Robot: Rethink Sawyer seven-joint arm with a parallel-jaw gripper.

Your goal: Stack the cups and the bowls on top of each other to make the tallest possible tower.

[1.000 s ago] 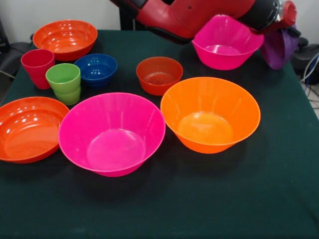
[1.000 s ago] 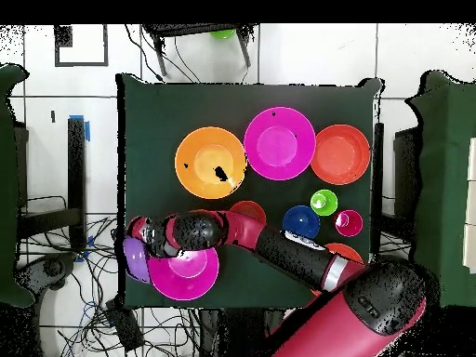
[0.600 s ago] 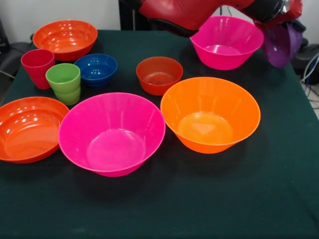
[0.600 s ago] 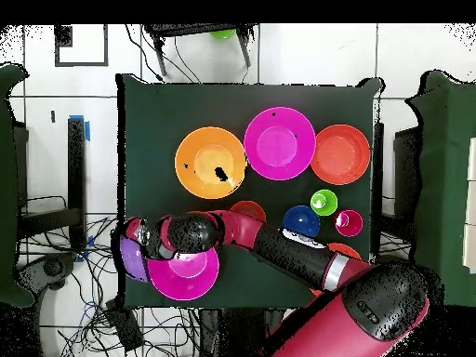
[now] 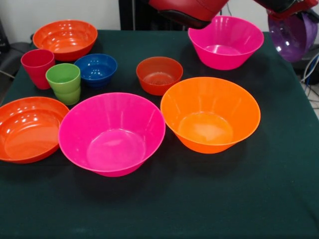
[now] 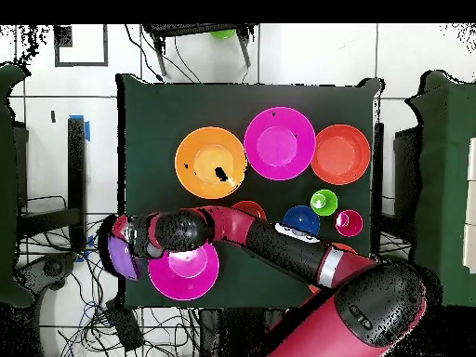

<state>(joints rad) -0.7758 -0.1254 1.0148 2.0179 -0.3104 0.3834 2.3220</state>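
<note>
My gripper (image 5: 285, 10) is shut on the rim of the purple bowl (image 5: 294, 34), which hangs tilted in the air beyond the table's right edge. From overhead, the gripper (image 6: 131, 243) and purple bowl (image 6: 118, 257) sit past the table's left edge. Beside them a hot pink bowl (image 5: 227, 42) stands upright. A second pink bowl (image 5: 112, 132), the large orange bowl (image 5: 210, 114), a small red-orange bowl (image 5: 159, 74) and the blue bowl (image 5: 95, 68) stand apart. The green cup (image 5: 64, 82) and red cup (image 5: 37, 67) stand at the left. No tower is in view.
Shallow red-orange bowls lie at the back left (image 5: 65, 37) and front left (image 5: 27, 127). The arm (image 6: 279, 246) stretches across the table's lower part in the overhead view, over the blue bowl's side. Cables lie on the floor by the table (image 6: 149, 102).
The arm has risen and swung outward, carrying the purple bowl up and away from the pink bowl, out past the table's edge. The other bowls and cups have not moved.
</note>
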